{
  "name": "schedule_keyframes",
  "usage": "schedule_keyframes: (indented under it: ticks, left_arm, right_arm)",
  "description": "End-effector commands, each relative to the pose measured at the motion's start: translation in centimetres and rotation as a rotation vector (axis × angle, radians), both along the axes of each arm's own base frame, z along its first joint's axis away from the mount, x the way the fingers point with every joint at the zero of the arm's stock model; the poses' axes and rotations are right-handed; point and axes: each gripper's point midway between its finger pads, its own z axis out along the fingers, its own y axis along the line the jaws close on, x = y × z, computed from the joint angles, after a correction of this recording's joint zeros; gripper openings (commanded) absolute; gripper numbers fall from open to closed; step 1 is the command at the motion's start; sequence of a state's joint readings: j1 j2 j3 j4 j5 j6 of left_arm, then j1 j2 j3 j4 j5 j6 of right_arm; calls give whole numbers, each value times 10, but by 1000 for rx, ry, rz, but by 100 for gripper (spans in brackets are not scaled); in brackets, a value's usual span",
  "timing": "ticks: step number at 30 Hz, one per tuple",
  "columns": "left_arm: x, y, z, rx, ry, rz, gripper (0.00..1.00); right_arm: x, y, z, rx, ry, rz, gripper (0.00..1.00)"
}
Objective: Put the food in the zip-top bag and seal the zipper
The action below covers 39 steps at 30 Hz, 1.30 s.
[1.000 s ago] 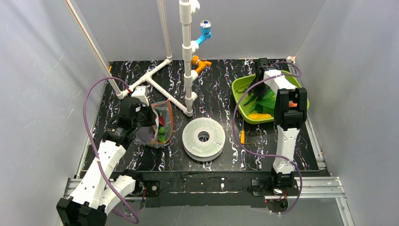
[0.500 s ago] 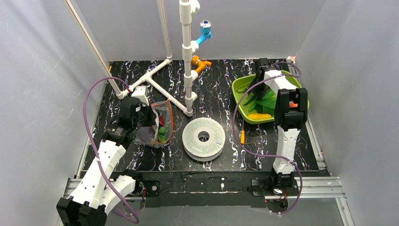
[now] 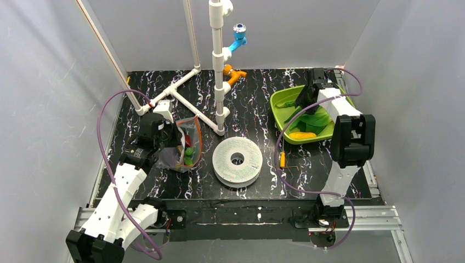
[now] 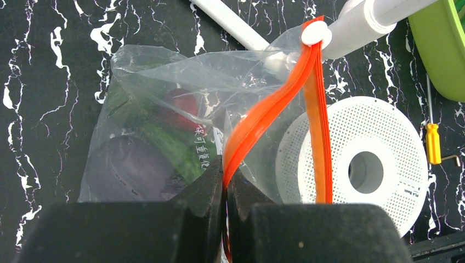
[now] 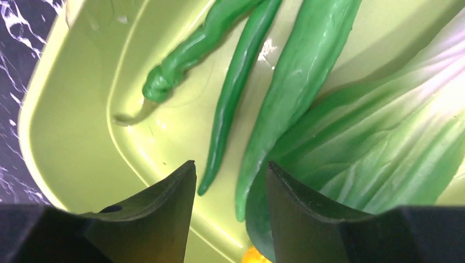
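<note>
The clear zip-top bag [image 3: 185, 143] lies left of centre, its mouth open. In the left wrist view the bag [image 4: 159, 98] holds a purple eggplant [image 4: 123, 164], a dark red plum [image 4: 183, 104] and a green piece [image 4: 167, 143]. My left gripper [image 4: 225, 172] is shut on the near side of the orange-red zipper [image 4: 263, 115]. My right gripper [image 5: 230, 172] is open and empty, low over the lime-green tray [image 5: 71, 126]. Between its jaws lie the tips of two green peppers [image 5: 236, 93]. Bok choy [image 5: 384, 142] lies to their right. A yellow banana [image 3: 302, 135] lies in the tray's near end.
A white perforated disc [image 3: 237, 159] lies at centre. A small yellow-handled screwdriver [image 3: 282, 159] lies to its right. White pipe work [image 3: 186, 101] and an upright pipe post [image 3: 219, 66] with blue and orange fittings stand behind the bag. Grey walls close in both sides.
My right arm has swung its elbow to the right and its wrist has shifted right over the tray. My left gripper and the bag have not moved.
</note>
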<state>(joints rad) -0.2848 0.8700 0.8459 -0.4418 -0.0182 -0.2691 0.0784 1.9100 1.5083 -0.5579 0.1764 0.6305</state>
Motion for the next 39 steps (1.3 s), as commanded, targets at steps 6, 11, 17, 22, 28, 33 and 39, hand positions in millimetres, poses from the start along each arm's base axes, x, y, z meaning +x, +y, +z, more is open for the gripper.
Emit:
schedule_keyframes:
  ticks: [6,11,17,22,28,33,39]
  left_arm:
    - [1,-5,8,-24,-19,-11,0]
    - [2,-10,4,-40,4,-27,0]
    - [4,-10,-3,-34,28,-22,0]
    - [6,-10,-7,-28,45,-15,0]
    - [8,-10,-13,-23,70,-12,0]
    - [12,-5,-19,5,88,16,0]
    - [14,1,-26,38,106,42,0]
  right_arm:
    - [1,-5,0,-309,-65,493,65]
    - [3,-11,-15,-708,-34,733,76]
    - [12,-17,2,-756,-106,781,93]
    - [8,-15,0,-818,-113,1038,88]
    - [1,-12,-12,-749,-72,1155,84]
    - [13,1,-28,-726,-86,1204,85]
    - [36,16,-36,-716,-146,1284,85]
